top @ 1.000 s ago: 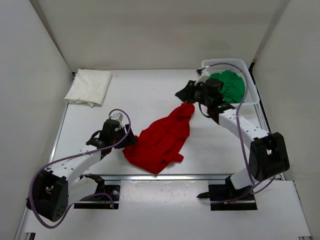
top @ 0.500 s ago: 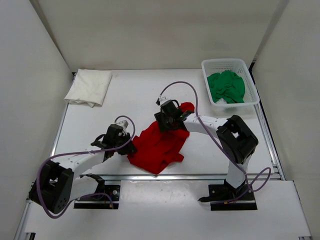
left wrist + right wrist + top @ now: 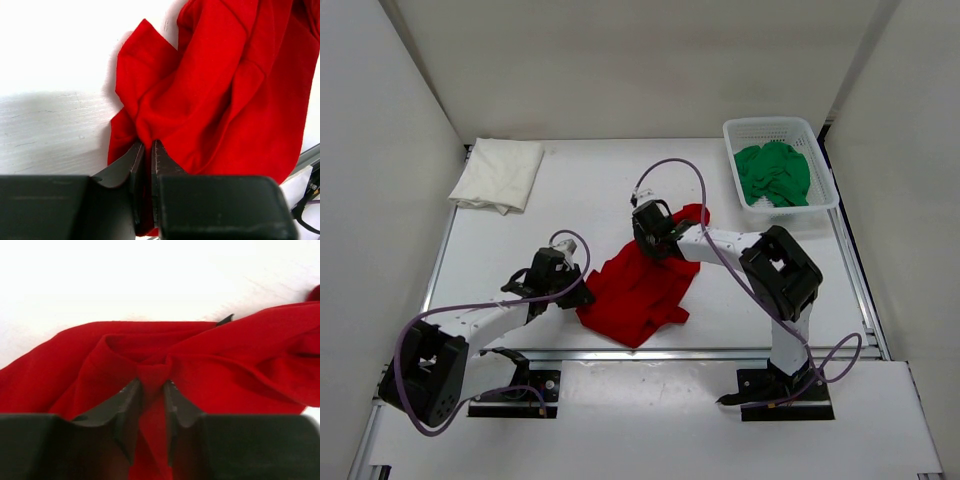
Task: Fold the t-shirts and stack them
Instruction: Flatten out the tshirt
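The red t-shirt (image 3: 645, 285) lies crumpled in the middle of the table. My left gripper (image 3: 582, 297) is shut on its left edge, with a fold of red cloth (image 3: 200, 100) pinched between the jaws (image 3: 148, 147). My right gripper (image 3: 660, 248) is shut on a bunched fold of the red t-shirt (image 3: 210, 365) near its upper part (image 3: 151, 382). A white t-shirt (image 3: 500, 173) lies folded at the back left. The green t-shirt (image 3: 775, 172) sits bunched in the basket.
The white mesh basket (image 3: 825, 190) stands at the back right corner. White walls close in the table on three sides. A metal rail (image 3: 650, 353) runs along the table's near edge, in front of the arm bases.
My right arm swung from beside the basket over to the red t-shirt's upper part and closed on it. My left gripper closed on the shirt's left edge.
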